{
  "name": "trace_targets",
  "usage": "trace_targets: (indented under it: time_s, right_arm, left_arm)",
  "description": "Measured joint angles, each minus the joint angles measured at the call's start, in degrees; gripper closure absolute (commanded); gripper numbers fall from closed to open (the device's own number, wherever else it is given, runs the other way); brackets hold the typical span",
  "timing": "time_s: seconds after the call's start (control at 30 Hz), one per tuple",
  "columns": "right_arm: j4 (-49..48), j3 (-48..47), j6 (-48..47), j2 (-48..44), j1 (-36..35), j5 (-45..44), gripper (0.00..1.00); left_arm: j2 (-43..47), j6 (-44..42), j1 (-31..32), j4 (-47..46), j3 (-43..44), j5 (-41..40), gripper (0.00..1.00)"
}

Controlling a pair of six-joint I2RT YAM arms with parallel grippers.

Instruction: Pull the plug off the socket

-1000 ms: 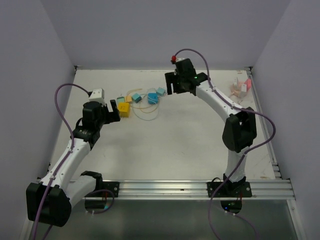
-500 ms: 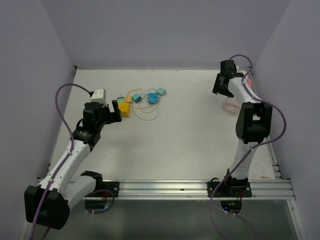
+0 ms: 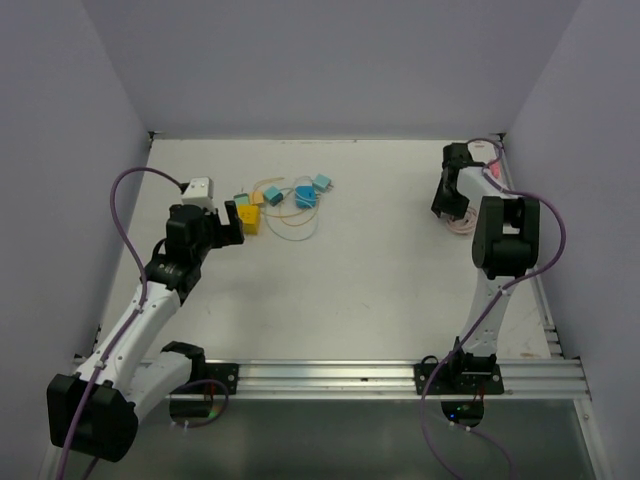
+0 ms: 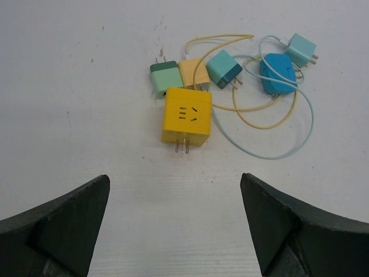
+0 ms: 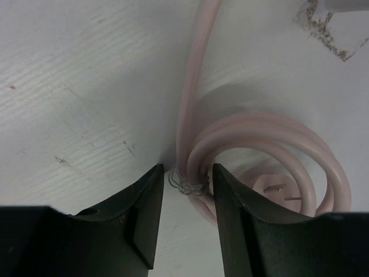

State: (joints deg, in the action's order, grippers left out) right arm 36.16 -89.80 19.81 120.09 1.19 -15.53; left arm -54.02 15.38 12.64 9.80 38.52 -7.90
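A yellow socket cube (image 4: 186, 115) lies on the white table with its own prongs toward me and slots on top. A green plug (image 4: 166, 79) and a tan plug (image 4: 193, 74) lie against its far side; I cannot tell whether either is pushed in. My left gripper (image 4: 174, 179) stands open just short of the cube (image 3: 248, 219), holding nothing. At the far right my right gripper (image 5: 187, 168) is down over a coiled pink cable (image 5: 199, 144). Its jaws straddle the wire-tied bundle with a small gap on the left. A pink plug (image 5: 271, 190) with bare prongs lies inside the coil.
Teal (image 4: 223, 67), blue (image 4: 278, 72) and pale teal (image 4: 300, 48) adapters lie beyond the cube, among a looped yellow cable (image 4: 259, 124) and a pale blue cable (image 4: 288, 151). The right wall and table edge (image 3: 520, 215) stand close beside the right arm.
The right arm swung from the middle back of the table to the far right and came down over the pink cable, its jaws narrowing. The left arm has not moved.
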Motion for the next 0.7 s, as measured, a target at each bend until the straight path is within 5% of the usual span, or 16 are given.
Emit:
trace_targets:
  time_s: [0.2, 0.3, 0.4, 0.7]
  right_arm:
    - [-1.73, 3.82, -0.24, -1.40, 0.17, 0.17, 0.62]
    - [-3.30, 5.79, -0.50, -2.51, 0.15, 0.76, 0.85]
    - [-4.59, 8.02, -0.76, -4.15, 0.04, 2.19, 0.96]
    - [-5.95, 15.54, -1.60, -9.44, -12.94, 3.96, 1.00]
  left_arm:
    - [0.02, 0.00, 0.24, -0.02, -0.02, 0.02, 0.02]
    - [0.02, 0.00, 0.24, -0.02, -0.02, 0.04, 0.02]
    - [0.04, 0.00, 0.24, -0.04, -0.02, 0.04, 0.02]
    - [0.04, 0.02, 0.24, -0.37, -0.02, 0.07, 0.02]
